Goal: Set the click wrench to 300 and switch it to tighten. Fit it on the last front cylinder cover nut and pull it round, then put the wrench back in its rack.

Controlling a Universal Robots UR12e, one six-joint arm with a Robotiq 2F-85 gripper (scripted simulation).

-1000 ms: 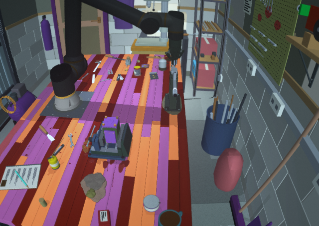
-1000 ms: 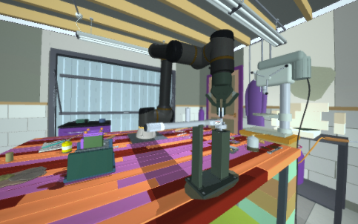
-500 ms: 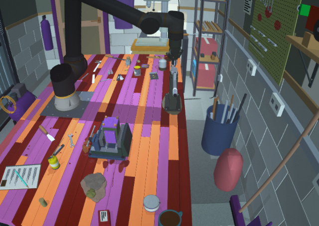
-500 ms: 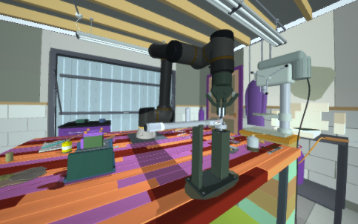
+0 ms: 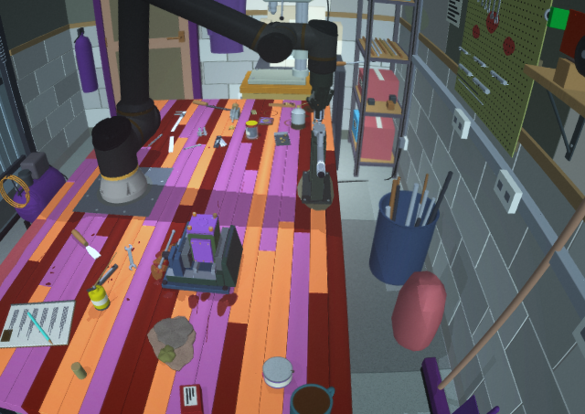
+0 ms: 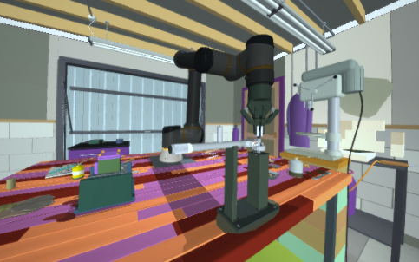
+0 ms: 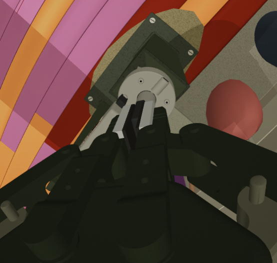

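Note:
My gripper [image 7: 133,115] hangs straight down over the head end of the click wrench [image 6: 219,146], its fingers closed on a small dark tab on top of the wrench's round head [image 7: 146,89]. The wrench lies level across the two posts of its dark green rack [image 6: 247,208] near the bench's right edge, handle end [image 6: 180,149] pointing away from the head. The cylinder block [image 5: 203,254], purple with a green plate and orange nuts on its cover, sits nearer the bench's middle, apart from the rack.
Behind the rack stand a drill press [image 6: 330,112] and a metal shelf unit [image 5: 382,70]. Small tools, jars and a white cup [image 5: 298,117] lie scattered over the far bench. A blue bin of rods [image 5: 401,239] and a red sack [image 5: 418,310] sit on the floor to the right.

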